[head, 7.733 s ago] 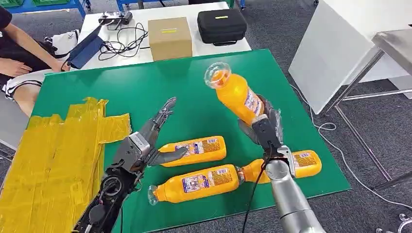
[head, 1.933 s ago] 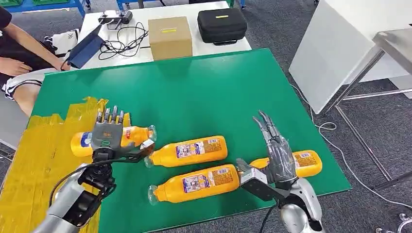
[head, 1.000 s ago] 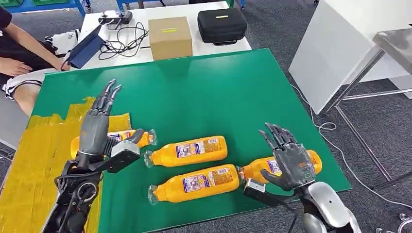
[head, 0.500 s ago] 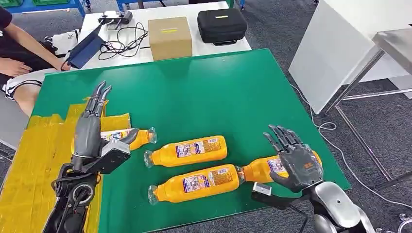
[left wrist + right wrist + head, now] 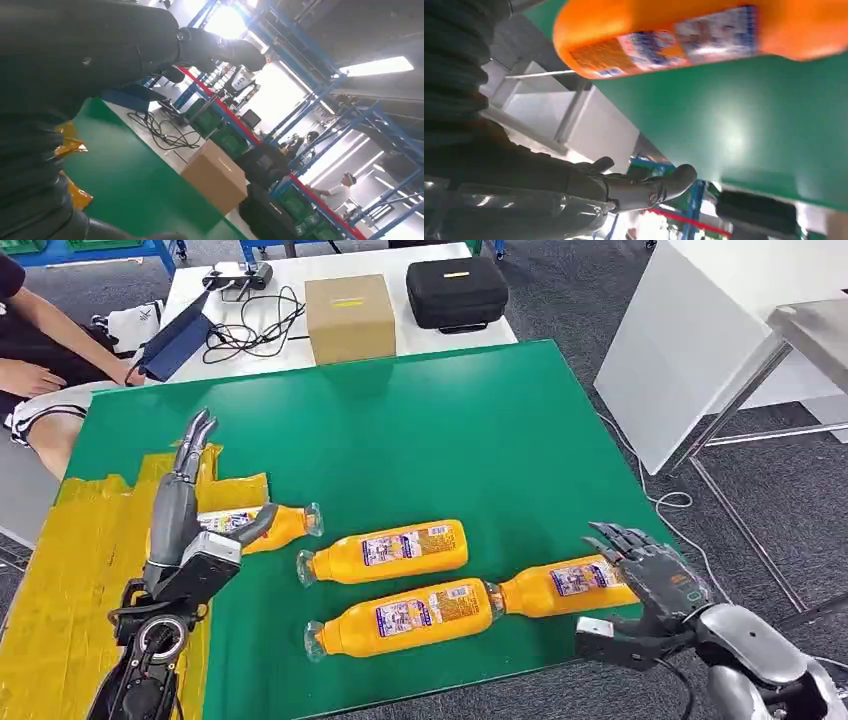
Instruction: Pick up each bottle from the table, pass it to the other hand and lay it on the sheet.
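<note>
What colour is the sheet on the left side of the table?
Yellow; the sheet shows best in the head view.

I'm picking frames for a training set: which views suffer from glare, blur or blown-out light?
Head view: sharp and evenly lit, bottle labels readable. Left wrist view: ceiling light blown out, the left hand a dark silhouette. Right wrist view: the close bottle soft and blurred, a pale sheen on the green table.

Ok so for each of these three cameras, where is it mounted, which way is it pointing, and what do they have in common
Head view: high on the body, looking forward and down at the green table; left hand and right hand rise from below.
Left wrist view: behind the left hand, facing across the table to the cardboard box.
Right wrist view: behind the right hand, facing an orange bottle.
Shared: box and bottle also show in the head view.
</note>
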`<state>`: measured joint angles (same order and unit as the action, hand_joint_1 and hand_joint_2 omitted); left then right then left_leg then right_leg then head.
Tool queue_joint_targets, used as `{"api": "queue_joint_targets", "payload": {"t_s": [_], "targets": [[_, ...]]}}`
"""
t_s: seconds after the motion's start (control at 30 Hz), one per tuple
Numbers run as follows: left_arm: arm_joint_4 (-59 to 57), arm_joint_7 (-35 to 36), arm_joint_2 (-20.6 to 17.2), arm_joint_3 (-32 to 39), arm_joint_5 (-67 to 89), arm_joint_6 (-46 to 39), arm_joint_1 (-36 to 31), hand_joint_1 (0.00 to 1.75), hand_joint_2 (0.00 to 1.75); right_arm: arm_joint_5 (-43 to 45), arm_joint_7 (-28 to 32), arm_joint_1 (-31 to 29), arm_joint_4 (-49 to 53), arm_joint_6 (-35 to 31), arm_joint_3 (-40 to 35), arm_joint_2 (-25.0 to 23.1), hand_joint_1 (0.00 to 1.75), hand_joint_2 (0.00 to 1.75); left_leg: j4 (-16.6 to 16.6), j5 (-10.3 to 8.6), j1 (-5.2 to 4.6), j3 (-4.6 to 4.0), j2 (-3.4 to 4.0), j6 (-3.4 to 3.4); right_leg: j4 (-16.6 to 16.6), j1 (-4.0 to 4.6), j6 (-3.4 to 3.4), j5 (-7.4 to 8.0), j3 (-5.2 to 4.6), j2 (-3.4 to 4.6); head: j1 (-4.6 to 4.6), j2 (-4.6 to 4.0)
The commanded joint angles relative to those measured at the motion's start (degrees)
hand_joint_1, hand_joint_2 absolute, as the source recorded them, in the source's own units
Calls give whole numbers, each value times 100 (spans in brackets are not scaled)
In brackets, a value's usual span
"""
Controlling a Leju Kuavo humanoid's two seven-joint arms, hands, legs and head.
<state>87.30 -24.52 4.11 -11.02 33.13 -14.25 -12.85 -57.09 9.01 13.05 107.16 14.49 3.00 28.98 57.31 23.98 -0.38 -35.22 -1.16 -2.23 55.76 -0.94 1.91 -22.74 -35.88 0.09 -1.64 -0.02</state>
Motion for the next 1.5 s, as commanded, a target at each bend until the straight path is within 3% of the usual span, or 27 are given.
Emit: {"api": "queue_joint_targets", "payload": {"t_s": [0.03,0.53,0.93,1.2,1.23,1.27,1.3,1.33,1.37,1.5], "targets": [[-223,-13,-3,101,-70,-37,-2,0,175,-105,41,-444,-1196,76,141,57,0,175,-6,17,9,45,18,13,-14,10,-8,-11,46,8,0,0],[-726,-57,-12,95,-310,185,-214,0,175,-542,-153,-1168,-2387,24,-385,-130,0,175,-6,4,9,21,12,7,-13,9,-3,0,23,7,0,0],[-726,-54,-5,90,-306,185,-233,0,175,-542,-153,-1193,-2403,24,-394,-136,0,175,-3,10,10,28,11,10,-10,11,-4,-7,30,4,0,0],[-1190,-83,97,-44,-376,231,-540,0,175,-616,-113,-1678,-3494,84,-995,-194,2,175,-6,12,14,44,15,13,-17,15,-2,-9,48,6,-2,0],[-1211,-83,103,-56,-372,234,-586,0,175,-595,-110,-1698,-3539,102,-1033,-180,35,175,-6,4,8,25,8,8,-13,9,1,-5,28,3,2,0],[-1228,-73,100,-67,-359,240,-643,0,175,-569,-98,-1724,-3612,136,-1092,-184,87,175,-5,11,13,42,11,13,-14,14,-3,-11,46,2,0,0],[-1212,-52,96,-59,-336,212,-667,0,175,-555,-95,-1773,-3699,151,-1161,-195,51,175,-1,10,14,34,7,11,-12,15,-1,-10,39,0,-2,0],[-1198,-49,81,-48,-336,218,-681,0,175,-535,-92,-1834,-3792,180,-1256,-176,155,175,-4,1,7,18,4,5,-10,8,3,-4,21,0,2,0],[-1192,-50,69,-37,-349,214,-679,0,175,-521,-89,-1902,-3892,191,-1346,-156,175,175,-3,11,13,39,16,10,-14,14,-1,-9,42,8,2,0],[-1262,-58,94,-23,-341,229,-653,0,175,-492,-92,-1931,-3985,176,-1375,-140,175,175,-6,10,14,48,14,10,-17,16,1,-9,49,6,-2,0]]}}
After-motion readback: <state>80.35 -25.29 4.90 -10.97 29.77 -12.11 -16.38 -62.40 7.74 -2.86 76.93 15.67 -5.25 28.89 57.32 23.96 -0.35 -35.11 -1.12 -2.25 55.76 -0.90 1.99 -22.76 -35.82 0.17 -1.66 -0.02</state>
